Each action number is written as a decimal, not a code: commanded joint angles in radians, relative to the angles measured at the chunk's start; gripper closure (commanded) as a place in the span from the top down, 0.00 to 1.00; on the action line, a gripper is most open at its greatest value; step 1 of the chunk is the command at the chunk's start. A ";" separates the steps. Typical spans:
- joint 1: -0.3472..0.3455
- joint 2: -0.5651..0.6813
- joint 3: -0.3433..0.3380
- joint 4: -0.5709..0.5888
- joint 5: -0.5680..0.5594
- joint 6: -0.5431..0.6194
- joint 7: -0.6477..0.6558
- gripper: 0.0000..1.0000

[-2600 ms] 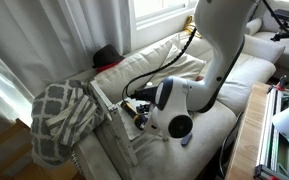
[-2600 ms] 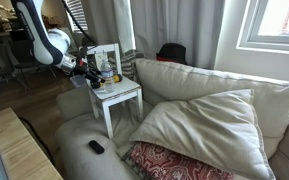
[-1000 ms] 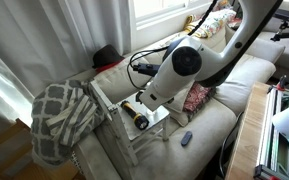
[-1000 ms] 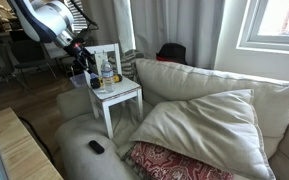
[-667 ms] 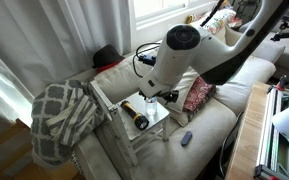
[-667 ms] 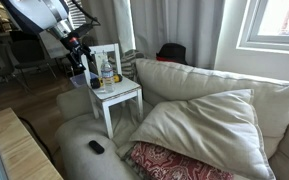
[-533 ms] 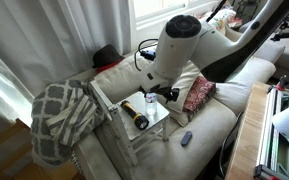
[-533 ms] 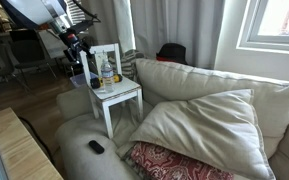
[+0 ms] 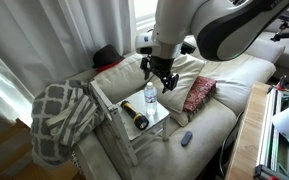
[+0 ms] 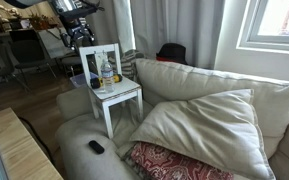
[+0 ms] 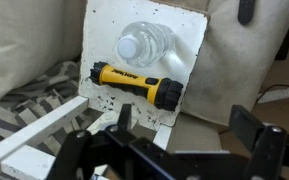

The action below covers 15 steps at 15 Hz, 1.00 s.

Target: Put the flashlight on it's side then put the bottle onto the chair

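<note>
The flashlight [image 11: 136,84], yellow body with a black head, lies on its side on the chair's white seat [image 11: 189,95]; it also shows in an exterior view [image 9: 135,118]. The clear bottle [image 11: 149,47] stands upright on the seat right beside it, and shows in both exterior views [image 9: 150,97] [image 10: 107,72]. My gripper [image 11: 189,125] hangs open and empty above the seat's edge. In an exterior view the gripper [image 9: 163,77] is well above the bottle, touching nothing.
The chair [image 10: 115,96] stands against the arm of a cream sofa [image 10: 199,125]. A patterned blanket [image 9: 59,115] hangs over the end of the sofa. A red patterned pillow [image 9: 197,93] and a small blue-grey oblong object [image 9: 186,138] lie on the sofa.
My gripper has risen from down at the chair seat to well above it. The flashlight and the bottle stay in place on the seat.
</note>
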 commanded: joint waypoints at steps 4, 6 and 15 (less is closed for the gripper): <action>0.037 -0.112 -0.154 -0.028 0.377 -0.114 -0.083 1.00; 0.038 -0.146 -0.196 -0.041 0.481 -0.106 -0.132 1.00; 0.101 -0.360 -0.406 -0.157 0.877 -0.152 -0.422 1.00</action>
